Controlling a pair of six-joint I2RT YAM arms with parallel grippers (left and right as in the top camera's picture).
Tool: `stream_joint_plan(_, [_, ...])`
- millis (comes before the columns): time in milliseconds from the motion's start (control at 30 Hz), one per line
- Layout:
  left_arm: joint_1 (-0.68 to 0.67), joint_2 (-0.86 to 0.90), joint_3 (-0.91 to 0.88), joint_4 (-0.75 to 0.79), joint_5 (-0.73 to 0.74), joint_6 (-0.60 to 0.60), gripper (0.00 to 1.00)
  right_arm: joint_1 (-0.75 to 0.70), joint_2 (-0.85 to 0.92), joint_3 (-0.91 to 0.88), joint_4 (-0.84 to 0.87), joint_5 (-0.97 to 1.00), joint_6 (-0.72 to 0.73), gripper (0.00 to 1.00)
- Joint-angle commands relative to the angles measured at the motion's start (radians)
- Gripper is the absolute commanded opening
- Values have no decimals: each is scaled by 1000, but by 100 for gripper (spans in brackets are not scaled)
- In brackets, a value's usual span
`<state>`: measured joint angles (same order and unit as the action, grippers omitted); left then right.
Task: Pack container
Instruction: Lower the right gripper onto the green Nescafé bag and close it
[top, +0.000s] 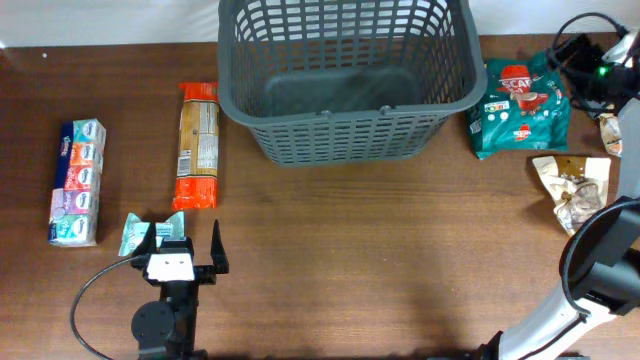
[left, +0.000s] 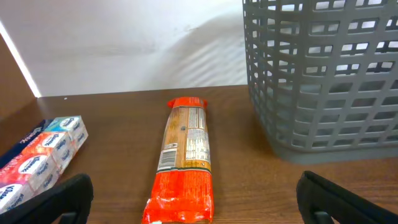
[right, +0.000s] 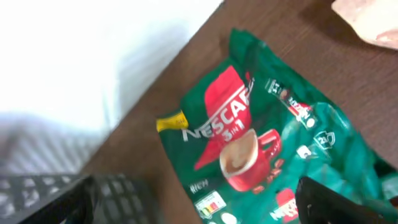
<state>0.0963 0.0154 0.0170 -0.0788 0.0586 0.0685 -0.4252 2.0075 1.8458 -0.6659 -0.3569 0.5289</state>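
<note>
Basket (top: 345, 140) sits empty; our left gripper (top: 184, 240) and right gripper (right: 198, 193) gape open; the slick coffee bag (right: 249, 162) may slip when pinched.

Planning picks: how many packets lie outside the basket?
6: tissue multipack far left; orange packet left of the basket; teal packet by the left gripper; green coffee bag right of the basket; tan packet near it. The sixth shows far right.

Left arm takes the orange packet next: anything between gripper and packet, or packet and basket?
Nothing visible ahead: the open left gripper faces the orange packet directly. A small teal sachet lies partly under the gripper, so it might be brushed. The packet lies just left of the basket, only its rim to clear.
</note>
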Motion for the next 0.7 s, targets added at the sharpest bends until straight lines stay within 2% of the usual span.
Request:
stream_joint_plan(0, [-5, -9, -9, 2, -7, 16, 99, 29, -2, 11, 19, 78, 166, 99])
stream_joint_plan(233, [-5, -9, -9, 2, -7, 16, 99, 102, 1, 11, 12, 280, 353, 99])
stream_joint_plan(400, [-5, -9, -9, 2, -7, 16, 99, 123, 25, 11, 13, 313, 504, 99])
stream_joint_plan(567, [-5, -9, -9, 2, -7, 16, 99, 124, 34, 11, -6, 277, 481, 99])
stream_joint_plan(667, [-5, -9, -8, 2, -7, 16, 99, 124, 34, 11, -33, 241, 378, 99])
